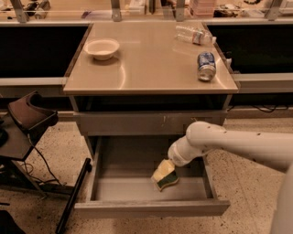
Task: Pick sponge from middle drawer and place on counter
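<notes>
This looks like a robotics lab or test workspace. It has a speckled hard floor (pixel 247 183), loose cables (pixel 43 167) at 8 o'clock and metal frame posts (pixel 116 11) at 12 o'clock. A white robot arm (pixel 238 144) reaches past a tan counter (pixel 151 64), and its gripper (pixel 163 172) is inside the open drawer (pixel 151 208) at 6 o'clock.

Warm dim light, glare on the counter (pixel 151 64), pincer (pixel 164 173) low in shadowed middle drawer (pixel 123 188).
</notes>
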`<state>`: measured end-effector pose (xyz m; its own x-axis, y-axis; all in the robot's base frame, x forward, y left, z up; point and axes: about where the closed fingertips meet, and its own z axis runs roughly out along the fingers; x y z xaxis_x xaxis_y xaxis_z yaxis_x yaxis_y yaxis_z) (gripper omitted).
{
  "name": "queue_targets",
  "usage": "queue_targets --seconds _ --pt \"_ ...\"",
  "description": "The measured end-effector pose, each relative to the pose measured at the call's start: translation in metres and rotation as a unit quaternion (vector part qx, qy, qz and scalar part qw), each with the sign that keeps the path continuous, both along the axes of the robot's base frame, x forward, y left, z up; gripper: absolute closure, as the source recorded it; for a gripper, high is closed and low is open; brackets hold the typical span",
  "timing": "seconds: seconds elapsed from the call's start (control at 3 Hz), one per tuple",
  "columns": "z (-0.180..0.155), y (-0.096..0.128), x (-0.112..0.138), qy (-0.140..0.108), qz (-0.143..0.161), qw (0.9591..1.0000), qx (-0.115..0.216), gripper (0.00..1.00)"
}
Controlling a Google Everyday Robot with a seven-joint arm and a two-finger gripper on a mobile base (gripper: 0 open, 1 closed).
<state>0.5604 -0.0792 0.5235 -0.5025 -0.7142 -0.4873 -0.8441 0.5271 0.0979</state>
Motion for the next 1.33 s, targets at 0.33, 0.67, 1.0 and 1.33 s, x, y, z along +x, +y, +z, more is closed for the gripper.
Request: queue_targets --seconds 0.33,0.67,1.0,1.33 --pt "-0.066 0.016 -0.019 0.072 0.001 0.9971 0.026 0.00" --pt "-0.116 0.014 -0.019 0.103 -0.027 0.9941 0.019 0.00" --pt "-0.122 0.013 -0.020 0.106 -0.032 0.9936 0.019 0.00" --pt "-0.125 0.014 -0.016 0.112 -0.041 0.9926 0.025 0.00"
